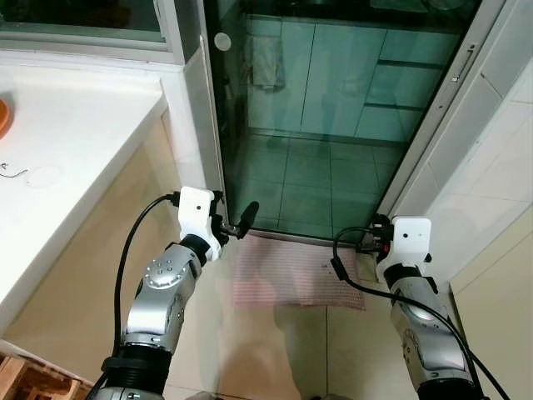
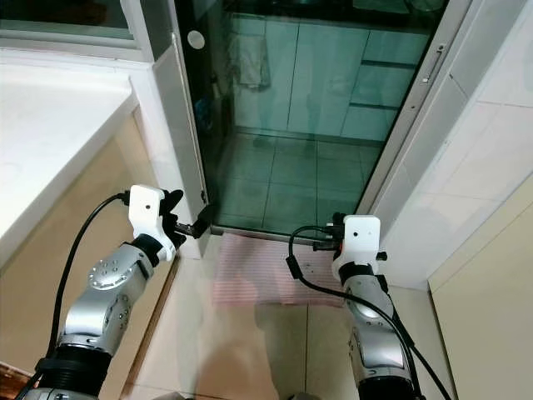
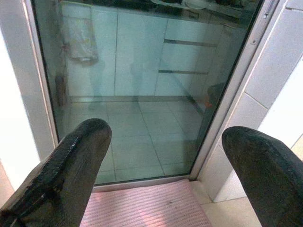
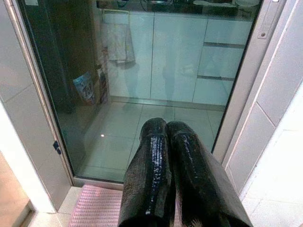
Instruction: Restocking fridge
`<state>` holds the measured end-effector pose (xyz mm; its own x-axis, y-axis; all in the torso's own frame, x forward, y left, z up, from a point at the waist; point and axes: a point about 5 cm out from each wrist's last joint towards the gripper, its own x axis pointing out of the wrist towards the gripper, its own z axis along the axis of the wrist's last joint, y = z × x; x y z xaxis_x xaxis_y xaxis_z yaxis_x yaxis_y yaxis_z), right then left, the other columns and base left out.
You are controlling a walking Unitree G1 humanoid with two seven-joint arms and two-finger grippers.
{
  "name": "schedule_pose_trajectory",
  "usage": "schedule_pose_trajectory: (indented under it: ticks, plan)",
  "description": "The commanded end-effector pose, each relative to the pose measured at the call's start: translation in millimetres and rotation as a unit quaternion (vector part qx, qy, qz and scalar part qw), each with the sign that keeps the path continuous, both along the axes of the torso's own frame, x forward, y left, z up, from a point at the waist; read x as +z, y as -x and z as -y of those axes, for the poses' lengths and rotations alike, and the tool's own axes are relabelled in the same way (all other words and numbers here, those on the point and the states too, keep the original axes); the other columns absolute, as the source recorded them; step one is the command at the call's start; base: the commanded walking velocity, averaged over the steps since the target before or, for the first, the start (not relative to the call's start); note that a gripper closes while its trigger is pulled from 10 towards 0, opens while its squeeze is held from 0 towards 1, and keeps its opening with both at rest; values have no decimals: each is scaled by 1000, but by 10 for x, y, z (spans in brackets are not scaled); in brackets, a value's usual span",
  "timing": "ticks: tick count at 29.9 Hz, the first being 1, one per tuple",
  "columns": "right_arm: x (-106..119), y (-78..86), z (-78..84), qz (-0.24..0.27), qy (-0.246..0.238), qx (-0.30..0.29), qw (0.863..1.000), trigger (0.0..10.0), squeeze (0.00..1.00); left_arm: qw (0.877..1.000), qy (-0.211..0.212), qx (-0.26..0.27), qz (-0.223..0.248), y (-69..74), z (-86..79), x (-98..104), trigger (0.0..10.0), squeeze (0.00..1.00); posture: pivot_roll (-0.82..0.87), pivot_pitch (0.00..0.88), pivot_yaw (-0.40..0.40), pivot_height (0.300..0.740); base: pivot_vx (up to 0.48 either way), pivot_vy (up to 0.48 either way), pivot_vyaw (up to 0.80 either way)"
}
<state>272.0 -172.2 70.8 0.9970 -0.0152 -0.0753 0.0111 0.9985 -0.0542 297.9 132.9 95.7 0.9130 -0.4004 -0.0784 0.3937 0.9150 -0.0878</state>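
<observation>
**Glass door ahead, both arms raised before it**

Glass fills a tall sliding door (image 1: 333,108) straight ahead, framed in pale metal, with a pink mat (image 1: 291,275) on the tiled floor at its sill. A white surface (image 1: 67,150) edges the left; a tiled wall closes the right. The left end effector (image 3: 161,156) hangs wide open and empty near the door frame. The right end effector (image 4: 173,175) is pressed shut, holding nothing. No fridge can be made out.

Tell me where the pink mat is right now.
The pink mat lies on the tiled floor just before the glass door, ahead of the robot, between the left gripper and the right gripper.
</observation>
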Motion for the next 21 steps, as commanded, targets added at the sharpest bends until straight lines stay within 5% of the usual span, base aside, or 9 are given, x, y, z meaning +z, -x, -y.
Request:
schedule_pose_trajectory:
  ticks: [1,11,21]
  plan:
    - [-3,-5,22,1,-4,-1,1000,10000,0,1000,-7,4,4,10,-23,-10,10000,0,-76,0,3,740,0,0,0]
    - [-32,17,28,-2,-3,-3,1000,10000,0,1000,-6,7,3,5,-51,-19,10000,0,-75,0,9,740,0,0,0]
    - [-61,37,38,-8,-1,-4,1000,10000,0,1000,-15,11,4,-11,-68,-25,10000,0,-78,0,8,740,-256,0,0]
